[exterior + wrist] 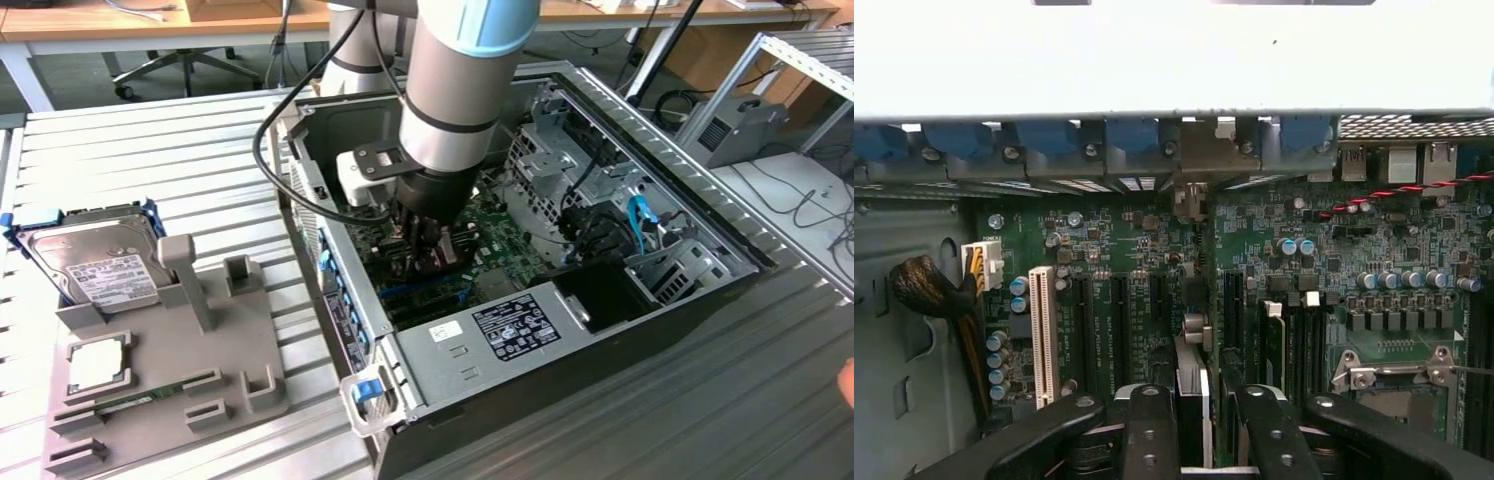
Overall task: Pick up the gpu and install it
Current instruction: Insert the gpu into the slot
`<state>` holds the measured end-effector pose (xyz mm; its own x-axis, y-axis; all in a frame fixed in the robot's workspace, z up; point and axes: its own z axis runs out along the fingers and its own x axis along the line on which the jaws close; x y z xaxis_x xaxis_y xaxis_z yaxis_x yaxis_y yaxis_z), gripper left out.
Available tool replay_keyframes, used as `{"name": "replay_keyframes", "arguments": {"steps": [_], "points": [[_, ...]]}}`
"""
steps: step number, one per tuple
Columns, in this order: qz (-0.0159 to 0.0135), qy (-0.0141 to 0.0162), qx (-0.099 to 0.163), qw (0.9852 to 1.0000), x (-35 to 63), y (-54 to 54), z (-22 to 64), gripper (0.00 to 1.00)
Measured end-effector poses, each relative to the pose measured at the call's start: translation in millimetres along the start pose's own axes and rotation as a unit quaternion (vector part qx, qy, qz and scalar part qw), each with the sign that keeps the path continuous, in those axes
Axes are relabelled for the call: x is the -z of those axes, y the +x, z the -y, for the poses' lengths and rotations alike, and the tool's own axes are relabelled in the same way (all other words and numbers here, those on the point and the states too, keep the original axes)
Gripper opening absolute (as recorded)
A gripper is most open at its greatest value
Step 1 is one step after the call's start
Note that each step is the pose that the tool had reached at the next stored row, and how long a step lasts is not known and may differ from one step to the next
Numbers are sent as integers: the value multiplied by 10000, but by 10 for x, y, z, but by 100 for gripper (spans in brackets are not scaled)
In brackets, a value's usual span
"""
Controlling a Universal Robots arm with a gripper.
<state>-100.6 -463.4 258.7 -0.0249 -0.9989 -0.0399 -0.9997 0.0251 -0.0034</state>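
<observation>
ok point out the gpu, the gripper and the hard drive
gpu [1192, 385], wrist view, top edge of the card.
gripper [1199, 425], wrist view, midway between fingertips.
hard drive [104, 265], exterior view, white label.

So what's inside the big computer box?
Inside the computer case: a green motherboard, a power supply, and the claw holding the gpu edge-on over the slots. The arm hides what's under it.

Probably lab: desks [160, 25], swivel chair [167, 65]

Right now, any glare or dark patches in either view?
Wrist view: the case wall above the motherboard is blown out white, and the gripper holding the gpu edge-on is dark. Exterior view: even light, with shadow inside the computer case under the arm.
</observation>
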Motion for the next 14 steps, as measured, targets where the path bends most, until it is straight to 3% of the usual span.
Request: {"name": "replay_keyframes", "arguments": {"steps": [14], "points": [[2, 7, -3, 10000, 12, -33, -1, 28]]}}
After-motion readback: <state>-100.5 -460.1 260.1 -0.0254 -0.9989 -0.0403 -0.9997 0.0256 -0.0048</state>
